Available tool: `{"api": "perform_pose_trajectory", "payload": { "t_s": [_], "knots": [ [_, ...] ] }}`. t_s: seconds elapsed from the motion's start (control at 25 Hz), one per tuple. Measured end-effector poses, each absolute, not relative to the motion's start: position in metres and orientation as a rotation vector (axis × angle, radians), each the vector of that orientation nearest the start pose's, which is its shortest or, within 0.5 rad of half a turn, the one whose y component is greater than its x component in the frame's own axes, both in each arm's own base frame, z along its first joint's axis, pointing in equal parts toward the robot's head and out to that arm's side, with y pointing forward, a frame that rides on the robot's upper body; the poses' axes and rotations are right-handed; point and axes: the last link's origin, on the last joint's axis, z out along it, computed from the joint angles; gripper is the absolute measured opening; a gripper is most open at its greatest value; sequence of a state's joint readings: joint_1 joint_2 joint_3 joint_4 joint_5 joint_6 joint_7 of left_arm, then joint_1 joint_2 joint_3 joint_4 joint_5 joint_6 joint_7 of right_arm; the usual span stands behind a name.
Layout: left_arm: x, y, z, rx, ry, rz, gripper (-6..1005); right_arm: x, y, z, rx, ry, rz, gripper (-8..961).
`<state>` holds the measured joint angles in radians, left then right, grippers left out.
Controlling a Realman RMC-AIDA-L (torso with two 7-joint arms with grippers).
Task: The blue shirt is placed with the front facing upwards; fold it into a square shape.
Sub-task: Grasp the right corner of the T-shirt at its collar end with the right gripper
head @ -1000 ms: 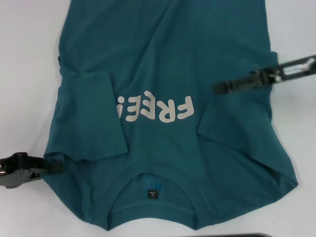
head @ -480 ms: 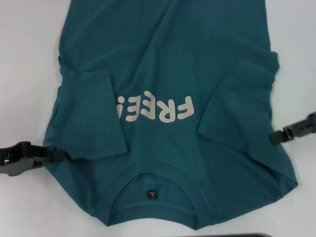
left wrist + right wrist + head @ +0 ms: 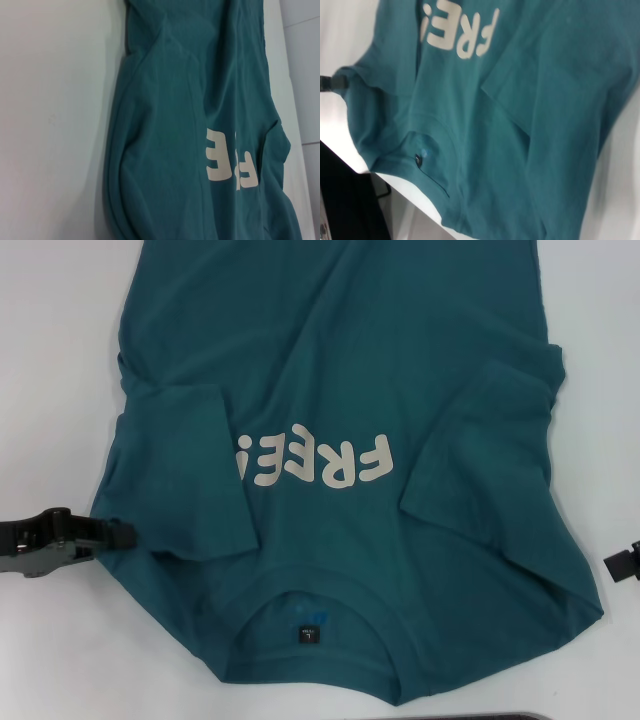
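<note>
Lying creased, the blue shirt (image 3: 340,360) meets the left gripper (image 3: 125,534); fingers nearly closed.

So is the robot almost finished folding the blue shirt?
Not nearly. Both short sleeves of the dark teal-blue cotton T-shirt are folded in over its front, covering the lettering's edge. The left gripper sits at the shoulder edge; the right gripper is off the cloth. The body is unfolded, no square yet.

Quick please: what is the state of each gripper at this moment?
Left gripper: at the blue shirt's left shoulder edge; gripping the cloth.
Right gripper: at the right edge, off the shirt; state cannot be told.
</note>
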<state>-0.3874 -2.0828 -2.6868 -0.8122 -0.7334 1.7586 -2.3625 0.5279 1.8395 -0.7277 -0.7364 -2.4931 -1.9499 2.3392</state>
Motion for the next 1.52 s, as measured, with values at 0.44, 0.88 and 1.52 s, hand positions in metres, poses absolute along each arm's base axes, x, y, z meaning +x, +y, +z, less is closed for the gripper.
{"api": "perform_pose_trajectory", "payload": {
  "t_s": [0.44,0.88,1.52],
  "knots": [
    [-0.334,0.255,0.026,2.226,2.237,0.511,65,0.33,0.268,0.068,-2.517,2.042,-0.173,798],
    [-0.334,0.258,0.026,2.232,2.238,0.508,65,0.333,0.27,0.05,-2.498,2.052,-0.167,794],
    [-0.335,0.257,0.027,2.234,2.243,0.509,64,0.327,0.273,0.036,-2.503,2.061,-0.147,787]
  ]
}}
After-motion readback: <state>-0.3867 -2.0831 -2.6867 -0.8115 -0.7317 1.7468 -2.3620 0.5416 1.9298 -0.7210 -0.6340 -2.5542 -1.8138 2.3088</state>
